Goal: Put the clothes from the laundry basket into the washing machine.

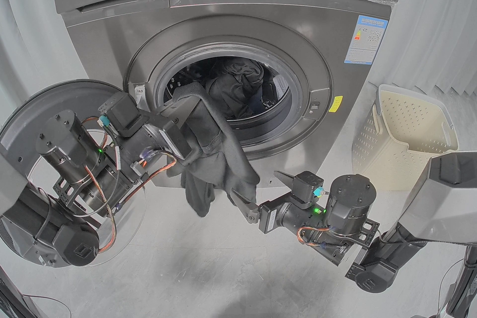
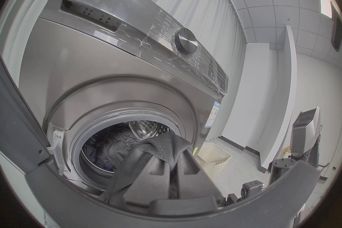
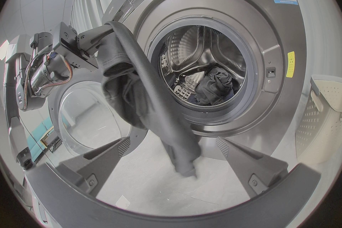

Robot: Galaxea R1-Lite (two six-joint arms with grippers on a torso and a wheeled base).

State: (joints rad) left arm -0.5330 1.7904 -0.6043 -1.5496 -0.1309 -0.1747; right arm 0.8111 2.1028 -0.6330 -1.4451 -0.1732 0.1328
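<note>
One dark garment hangs clamped in left fingers.

Left hand, raised, clamps the dark garment; right hand sits lower, fingers spread wide apart.

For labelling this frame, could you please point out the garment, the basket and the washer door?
garment [image 1: 218,155], head view, on the middle of the hanging dark cloth.
basket [image 1: 387,160], head view, on its perforated outer wall.
door [image 1: 69,95], head view, on the grey inner rim of the open door.
</note>
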